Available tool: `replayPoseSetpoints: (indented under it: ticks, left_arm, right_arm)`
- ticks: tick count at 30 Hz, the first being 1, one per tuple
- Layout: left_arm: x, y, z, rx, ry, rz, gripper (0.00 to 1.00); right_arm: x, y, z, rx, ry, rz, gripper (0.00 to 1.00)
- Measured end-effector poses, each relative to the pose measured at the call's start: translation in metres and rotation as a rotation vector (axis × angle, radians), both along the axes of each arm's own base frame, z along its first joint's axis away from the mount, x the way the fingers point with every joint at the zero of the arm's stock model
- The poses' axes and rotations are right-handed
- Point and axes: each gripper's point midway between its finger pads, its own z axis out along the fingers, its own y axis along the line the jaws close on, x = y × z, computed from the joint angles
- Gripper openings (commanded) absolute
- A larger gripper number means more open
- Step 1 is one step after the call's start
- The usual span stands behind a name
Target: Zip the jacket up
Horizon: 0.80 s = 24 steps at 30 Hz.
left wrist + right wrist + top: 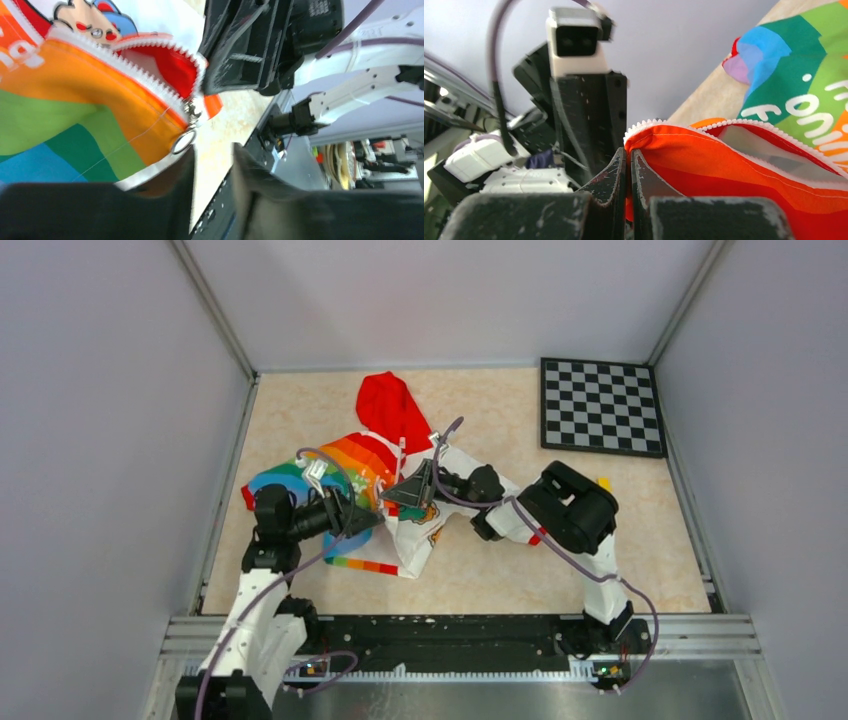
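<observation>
i see the jacket bunched on the beige, marble-patterned table top, with both arms reaching into it; the right gripper has its jaws pressed almost together on the orange-red front edge, a sliver of red cloth caught between them and the white zipper teeth curling just above and to the right of its tips; seen from above, that gripper sits at the middle of the garment, with the red hood beyond it and the white printed half under and nearer than it; the left gripper has its jaws apart, bare table showing through the gap; the rainbow hem lies across the finger on the left of its wrist view, and i cannot tell whether it touches; the zipper slider hangs just above that finger, its ring pull at the hem corner; the two zipper edges spread apart above the slider; pale grey walls close in the table on three sides; a black-and-white checkerboard lies flat in the far corner, well apart from the right gripper on its right; an aluminium rail runs along the near edge behind both arms.
</observation>
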Motion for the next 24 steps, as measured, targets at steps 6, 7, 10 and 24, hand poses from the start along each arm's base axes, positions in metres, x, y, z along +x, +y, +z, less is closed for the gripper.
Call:
replayPoseSetpoints:
  ticks: [6,7,10,24]
  left_arm:
    - [-0.006,0.009,0.025,0.05,-0.078,0.103,0.86]
    - [-0.005,0.012,0.029,0.057,-0.079,0.129,0.92]
    - [0.004,0.018,0.041,0.07,-0.067,0.194,0.99]
    - [0.02,0.017,-0.021,-0.078,0.227,0.297,0.87]
  right_arm:
    - [-0.003,-0.006,-0.008,-0.031,-0.088,0.038,0.0]
    - [-0.004,-0.007,-0.008,-0.035,-0.101,0.045,0.0]
    - [-0.01,-0.007,-0.011,-0.044,-0.14,0.071,0.0]
    - [-0.022,-0.009,-0.014,-0.059,-0.24,0.133,0.0]
